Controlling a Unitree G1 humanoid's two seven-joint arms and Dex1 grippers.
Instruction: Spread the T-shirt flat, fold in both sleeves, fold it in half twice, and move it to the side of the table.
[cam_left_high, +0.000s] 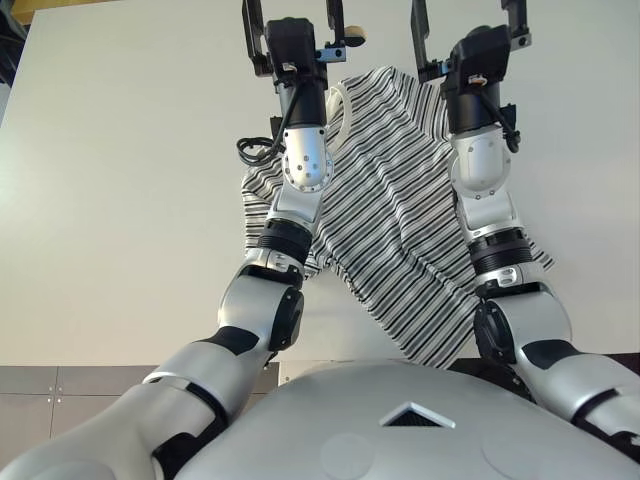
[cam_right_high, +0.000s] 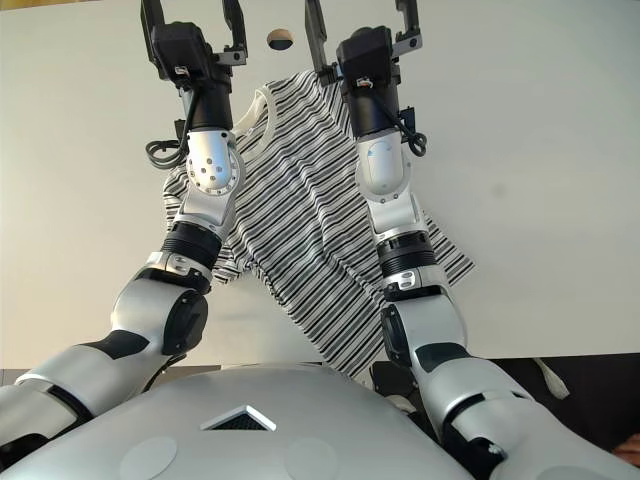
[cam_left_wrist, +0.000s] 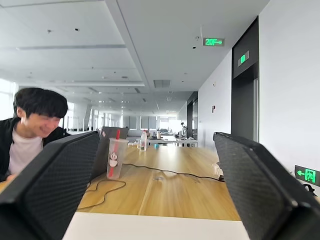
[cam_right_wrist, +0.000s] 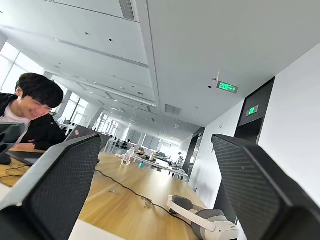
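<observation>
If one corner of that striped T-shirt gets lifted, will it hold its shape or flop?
Probably flops: the T-shirt lies rumpled and creased on the table. It looks thin, so likely light. Pushed, it would probably bunch up rather than slide.

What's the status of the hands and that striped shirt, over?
Left gripper open, right gripper open, both empty. T-shirt rumpled on table, not yet flat. Small tan object beyond it.

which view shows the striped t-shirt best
The right eye view: the striped T-shirt lies rumpled on the white table, seen almost whole from above. The left eye view shows nearly the same. Both wrist views look out across the room.
</observation>
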